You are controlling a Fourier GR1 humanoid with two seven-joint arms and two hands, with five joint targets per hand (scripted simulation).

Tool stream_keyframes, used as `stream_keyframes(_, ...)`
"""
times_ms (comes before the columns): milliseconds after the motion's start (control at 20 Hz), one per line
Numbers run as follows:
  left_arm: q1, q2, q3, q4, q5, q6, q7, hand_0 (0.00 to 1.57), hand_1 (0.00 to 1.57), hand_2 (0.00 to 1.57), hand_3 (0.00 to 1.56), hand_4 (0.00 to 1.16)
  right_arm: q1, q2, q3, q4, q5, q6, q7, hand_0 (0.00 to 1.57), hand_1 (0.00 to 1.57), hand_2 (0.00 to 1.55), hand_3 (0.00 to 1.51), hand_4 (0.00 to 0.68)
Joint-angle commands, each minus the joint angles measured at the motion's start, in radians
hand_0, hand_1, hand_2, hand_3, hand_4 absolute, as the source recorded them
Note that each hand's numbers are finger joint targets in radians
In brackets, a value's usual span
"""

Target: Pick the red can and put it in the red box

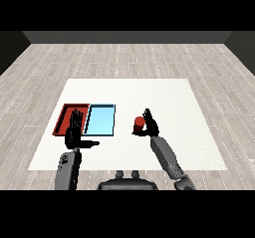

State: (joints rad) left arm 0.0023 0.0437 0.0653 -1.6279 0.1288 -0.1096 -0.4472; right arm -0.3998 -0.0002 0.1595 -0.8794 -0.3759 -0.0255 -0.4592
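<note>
The red can [138, 124] stands upright on the white table [164, 92], right of the two trays. My right hand [150, 126] is against its right side, fingers open and pointing away. The red tray [66, 114] lies at the left of the table. My left hand [74, 131] hovers over the red tray's near edge, fingers straight and pointing away, thumb out to the right, holding nothing.
A light blue tray [100, 120] lies directly right of the red tray, between it and the can. The table's near edge runs under my forearms.
</note>
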Motion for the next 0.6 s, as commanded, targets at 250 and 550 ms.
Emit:
stream_keyframes(250, 0.006, 0.005, 0.002, 0.003, -0.014, 0.008, 0.013, 0.0, 0.0, 0.0, 0.0, 0.0, -0.069, 0.0, -0.002, 0.039, -0.01, -0.015, 0.025, 0.0, 0.0, 0.0, 0.0, 0.0)
stream_keyframes(550, -0.022, -0.011, 0.001, 0.05, -0.022, 0.015, -0.046, 0.0, 0.0, 0.0, 0.0, 0.0, -0.041, 0.0, 0.084, 0.059, -0.087, -0.039, -0.022, 0.0, 0.0, 0.0, 0.0, 0.0)
